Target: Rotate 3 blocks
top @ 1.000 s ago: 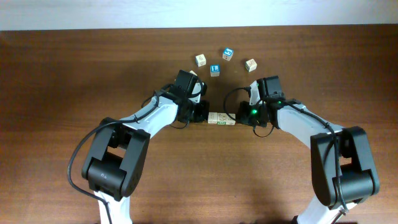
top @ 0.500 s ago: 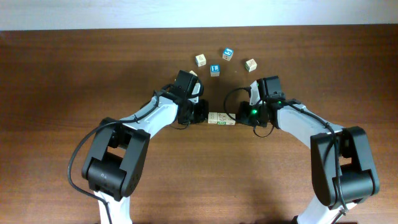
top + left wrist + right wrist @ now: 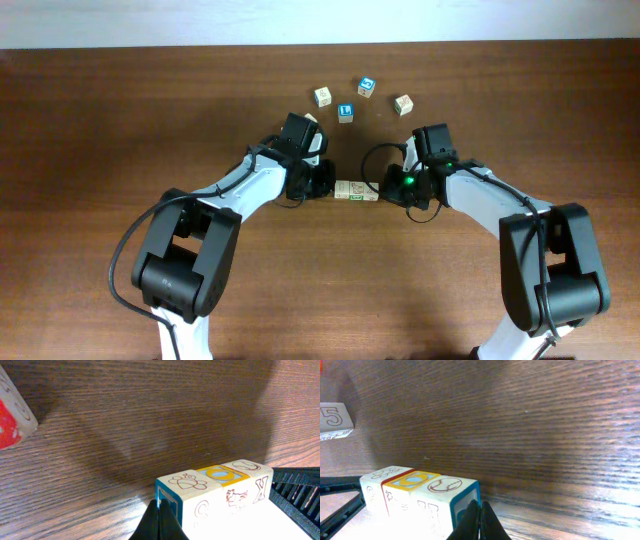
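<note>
Two arms are working over the table (image 3: 150, 120), and both are meeting at one row of three blocks (image 3: 357, 190). The row is lying flat on the wood, end to end, squarely between the two sets of fingers. The left fingers (image 3: 160, 524) are clenched shut with nothing inside them, and their joined tips are pressing on the blue-edged end face of the near block (image 3: 182, 495). Beyond that block, farther from these fingers, the middle block (image 3: 216, 474) is showing a yellow-and-blue top, and the far block (image 3: 246, 467) is sitting just before the opposite arm's black tooling. The right fingers (image 3: 480, 522) are likewise clenched on nothing, tips resting against the other blue-edged end of the same row. All three blocks are touching one another in a straight line. Up and to the left of the left fingers, well apart, one red-faced cube (image 3: 12, 415) is sitting tilted. Far left of the right fingers, one cube marked 5 (image 3: 335, 420) is resting on the wood. From overhead, five loose cubes (image 3: 322, 96) (image 3: 345, 113) (image 3: 367, 86) (image 3: 403, 104) are lying scattered beyond both sets of fingers, apart from the row.
</note>
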